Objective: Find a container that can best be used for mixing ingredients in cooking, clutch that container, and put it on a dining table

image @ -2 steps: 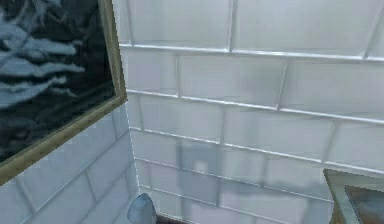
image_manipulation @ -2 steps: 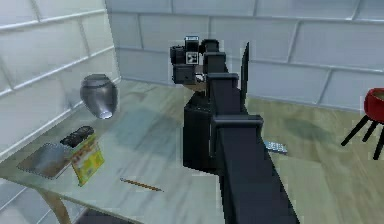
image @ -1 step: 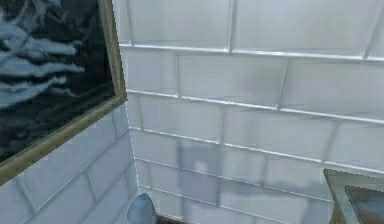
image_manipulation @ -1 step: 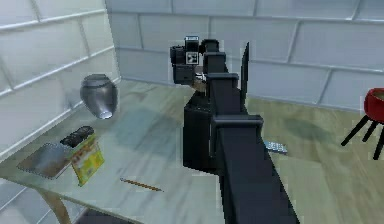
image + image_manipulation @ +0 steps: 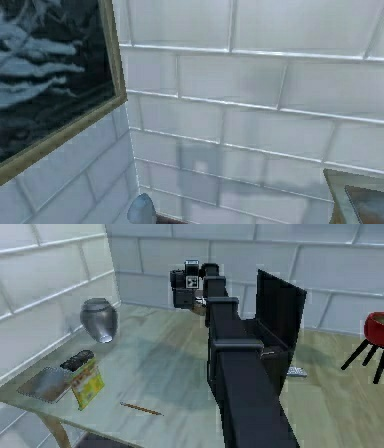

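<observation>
One grey pot (image 5: 97, 319) on table (image 5: 165, 364) | left of pincer (image 5: 180, 286) | grip: cannot tell

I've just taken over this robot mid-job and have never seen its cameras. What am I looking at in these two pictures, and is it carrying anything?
This is a wheeled robot with one arm that lifts and extends. The forward view looks ahead and slightly down: you see a white tiled wall with a framed picture at its left. The arm side view looks out to the side where the arm reaches. The dark bar rising from the bottom is the arm, and its jaws sit at the far end, near the back wall. On the pale table stands a grey vase. Beside it lie a small dark device, a yellow-covered book and a pencil. A red stool stands at the right. I can't tell whether the jaws hold anything.
</observation>
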